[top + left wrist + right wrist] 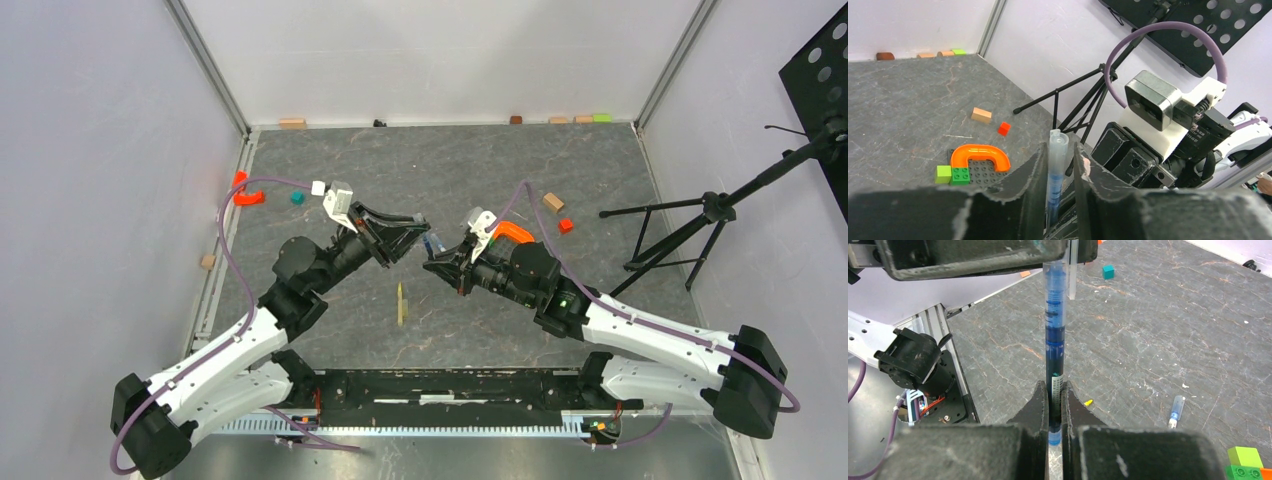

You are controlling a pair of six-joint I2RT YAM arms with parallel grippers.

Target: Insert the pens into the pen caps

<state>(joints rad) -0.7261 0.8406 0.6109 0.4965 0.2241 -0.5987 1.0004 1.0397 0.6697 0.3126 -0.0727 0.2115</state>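
The pen (1055, 330) pinched in the right gripper (1054, 387) looks to us like see-through plastic, smooth and glossy, blue inside. Both that gripper and the left gripper (1059, 150) have matt black fingers (1013, 200), grainy with ragged edges. Under them the table (1158, 330) is a matt grey stone-look sheet with pale veins. Just right of the right fingers lies a cap (1176, 410), clear bluish plastic. Left of the left fingers we've got an arch (980, 155) in shiny orange plastic, and past it a block (981, 115) of bare pale wood. Facing the left gripper, the camera (1152, 100) looks like brushed metal in a white plastic mount, with a glossy purple cable (1168, 30).
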